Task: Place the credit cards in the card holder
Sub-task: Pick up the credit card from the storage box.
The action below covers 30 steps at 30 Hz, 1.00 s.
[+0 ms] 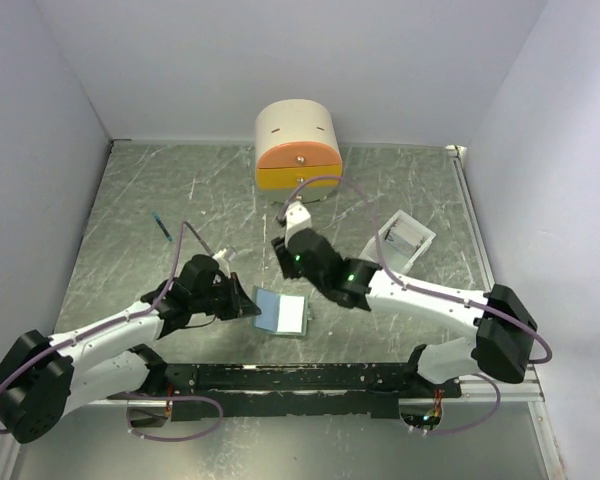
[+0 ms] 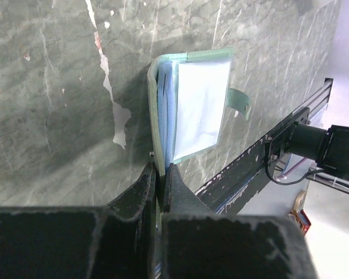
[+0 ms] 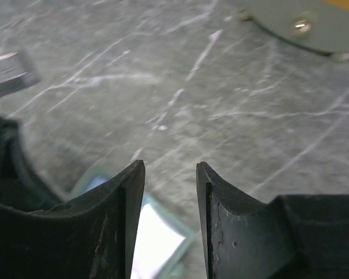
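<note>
The card holder (image 1: 281, 312) lies open on the table, grey-green with pale blue pockets facing up. My left gripper (image 1: 242, 298) is shut on its left cover; in the left wrist view the jaws (image 2: 160, 174) pinch the green edge of the card holder (image 2: 195, 104). My right gripper (image 1: 282, 256) is open and empty, hovering just beyond the holder's far edge; in its wrist view (image 3: 170, 168) the holder (image 3: 157, 241) shows below the fingers. The credit cards (image 1: 408, 237) lie in the white tray (image 1: 427, 236), dark with pale stripes.
The round cream-and-orange drawer box (image 1: 298, 145) stands at the back centre and shows in the right wrist view (image 3: 302, 20). A thin blue pen (image 1: 160, 228) lies at the left. The black rail (image 1: 300, 378) runs along the near edge.
</note>
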Each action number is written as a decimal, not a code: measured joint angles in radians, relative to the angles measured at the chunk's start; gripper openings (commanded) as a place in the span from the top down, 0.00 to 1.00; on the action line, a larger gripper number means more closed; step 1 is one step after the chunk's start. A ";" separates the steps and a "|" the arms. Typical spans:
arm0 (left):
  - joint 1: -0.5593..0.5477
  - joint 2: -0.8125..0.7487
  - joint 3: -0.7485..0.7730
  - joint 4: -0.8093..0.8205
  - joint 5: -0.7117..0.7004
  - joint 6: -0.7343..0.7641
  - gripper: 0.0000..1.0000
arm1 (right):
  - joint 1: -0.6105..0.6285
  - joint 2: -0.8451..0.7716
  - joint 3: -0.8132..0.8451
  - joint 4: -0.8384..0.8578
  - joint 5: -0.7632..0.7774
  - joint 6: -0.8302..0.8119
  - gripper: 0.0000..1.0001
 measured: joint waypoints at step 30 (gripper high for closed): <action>0.000 -0.194 -0.025 -0.116 0.023 0.026 0.93 | -0.554 -0.014 0.140 -0.220 0.050 -0.624 0.49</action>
